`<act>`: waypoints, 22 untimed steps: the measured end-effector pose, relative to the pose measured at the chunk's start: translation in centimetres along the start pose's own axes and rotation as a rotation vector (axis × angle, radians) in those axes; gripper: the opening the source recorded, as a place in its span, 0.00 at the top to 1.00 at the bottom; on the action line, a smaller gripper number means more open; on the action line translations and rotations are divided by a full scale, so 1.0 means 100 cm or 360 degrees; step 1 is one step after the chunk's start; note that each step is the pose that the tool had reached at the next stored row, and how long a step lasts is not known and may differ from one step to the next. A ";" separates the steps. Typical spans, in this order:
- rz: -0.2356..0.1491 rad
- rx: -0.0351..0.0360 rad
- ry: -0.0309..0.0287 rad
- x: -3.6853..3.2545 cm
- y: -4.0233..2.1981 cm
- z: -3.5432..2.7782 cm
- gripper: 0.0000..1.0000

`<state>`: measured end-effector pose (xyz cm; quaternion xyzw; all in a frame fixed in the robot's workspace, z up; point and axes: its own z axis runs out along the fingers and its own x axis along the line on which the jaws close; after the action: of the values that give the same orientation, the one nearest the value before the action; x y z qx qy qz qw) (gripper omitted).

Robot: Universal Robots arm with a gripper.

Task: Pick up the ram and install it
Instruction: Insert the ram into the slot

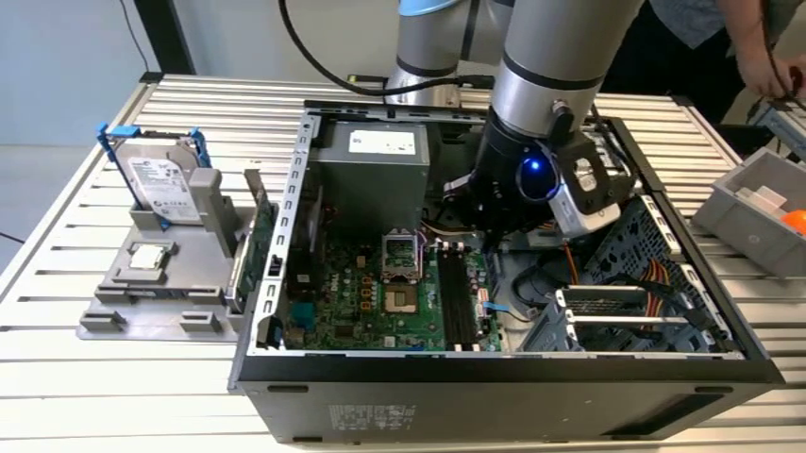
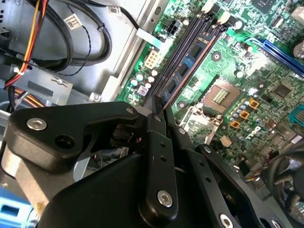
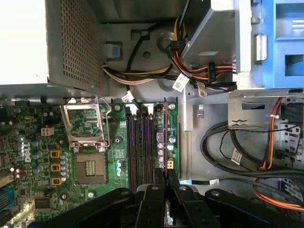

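Observation:
The ram [image 2: 190, 59] is a thin blue-green stick with black chips, standing on edge along the black memory slots [image 2: 178, 52] of the motherboard. In the first wrist view the ram [image 3: 165, 137] shows edge-on as a thin line beside the slots [image 3: 140, 142], on the side nearest the case wall. My gripper [image 2: 159, 107] is shut on one end of the stick, its black fingers [image 3: 172, 183] pressed against both faces. In the exterior view the arm's wrist [image 1: 529, 179] reaches down into the open computer case [image 1: 504, 363], above the slots [image 1: 456, 302].
A grey power supply [image 1: 372, 165] and the CPU socket [image 1: 399, 255] lie beside the slots. Bundled cables [image 3: 228, 152] and a drive cage [image 1: 629, 311] fill the case's other side. A hard drive [image 1: 164, 184] stands in a grey holder outside. A person [image 1: 756, 38] stands near a grey bin [image 1: 756, 203].

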<state>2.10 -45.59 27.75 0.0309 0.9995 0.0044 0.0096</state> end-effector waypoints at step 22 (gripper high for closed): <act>-0.0001 0.0012 -0.00009 0.0008 -0.0004 0.0344 1.00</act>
<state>2.09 -45.60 24.31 0.0306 0.9995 0.0005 0.0097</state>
